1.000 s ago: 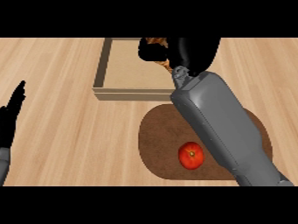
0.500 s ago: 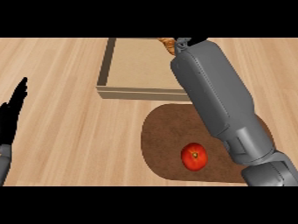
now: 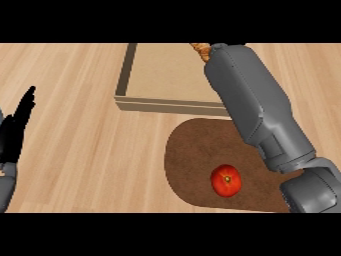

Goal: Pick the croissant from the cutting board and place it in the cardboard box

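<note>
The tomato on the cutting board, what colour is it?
Bright red; the tomato lies on the dark brown cutting board, shown best in the head view.

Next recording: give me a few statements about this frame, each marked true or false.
1. A tomato lies on the cutting board. True.
2. The croissant lies on the cutting board. False: only a bit of it shows at the view's top edge, over the cardboard box.
3. The left hand grips the cardboard box. False: it rests open at the view's left edge, apart from it.
4. The right forearm stretches across the cardboard box's right side. True.
</note>
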Controlling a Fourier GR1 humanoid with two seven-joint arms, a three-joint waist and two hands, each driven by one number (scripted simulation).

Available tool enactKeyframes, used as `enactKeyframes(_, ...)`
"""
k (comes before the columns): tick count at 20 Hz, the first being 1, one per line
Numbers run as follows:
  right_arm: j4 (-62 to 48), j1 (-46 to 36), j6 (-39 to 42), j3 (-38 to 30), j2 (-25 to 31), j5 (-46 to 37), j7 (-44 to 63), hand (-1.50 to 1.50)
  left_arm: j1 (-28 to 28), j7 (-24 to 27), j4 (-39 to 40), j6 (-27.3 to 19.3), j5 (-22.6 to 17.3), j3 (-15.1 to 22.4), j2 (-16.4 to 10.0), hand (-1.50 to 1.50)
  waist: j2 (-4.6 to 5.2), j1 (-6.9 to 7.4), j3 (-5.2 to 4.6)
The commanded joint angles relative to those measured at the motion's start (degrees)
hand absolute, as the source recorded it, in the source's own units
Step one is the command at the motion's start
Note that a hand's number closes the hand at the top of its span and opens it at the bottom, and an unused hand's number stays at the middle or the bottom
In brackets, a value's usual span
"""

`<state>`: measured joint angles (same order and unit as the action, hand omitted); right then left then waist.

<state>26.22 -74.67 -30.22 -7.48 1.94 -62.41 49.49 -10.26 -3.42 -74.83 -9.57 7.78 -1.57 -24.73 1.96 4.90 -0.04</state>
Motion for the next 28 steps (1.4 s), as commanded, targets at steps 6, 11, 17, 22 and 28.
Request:
enactKeyframes(6,-7.19,-1.76,-7.58,-8.35,0.93,6.43,-4.95,-1.5,-1.09,0.9,1.38,1.39,0.06,-0.4,-0.7,0.0,0.6,0.77,0.03)
enactKeyframes(11,-7.84,-0.78,-15.22,-7.84,0.2,5.08,-11.17,-1.5,-2.06,-0.23,0.36,0.71,0.52,0.09,0.29,0.0,0.44,0.63,0.05)
enactKeyframes(17,-5.27,-0.67,-26.52,-9.87,0.18,5.99,-15.75,-1.5,-1.55,-0.49,0.72,0.85,0.14,-1.34,-0.58,0.0,0.03,-0.09,0.08)
enactKeyframes(22,-2.38,0.32,-30.73,-12.88,-1.09,10.43,-22.3,-1.5,0.39,0.83,1.71,-1.1,1.6,-0.89,1.15,0.0,-0.77,-1.88,0.07)
enactKeyframes(28,6.29,8.08,-28.29,-12.01,-1.85,15.37,-26.14,-1.5,6.42,-1.38,-3.83,0.56,-0.02,-3.31,-0.66,0.0,-2.36,-4.58,0.08)
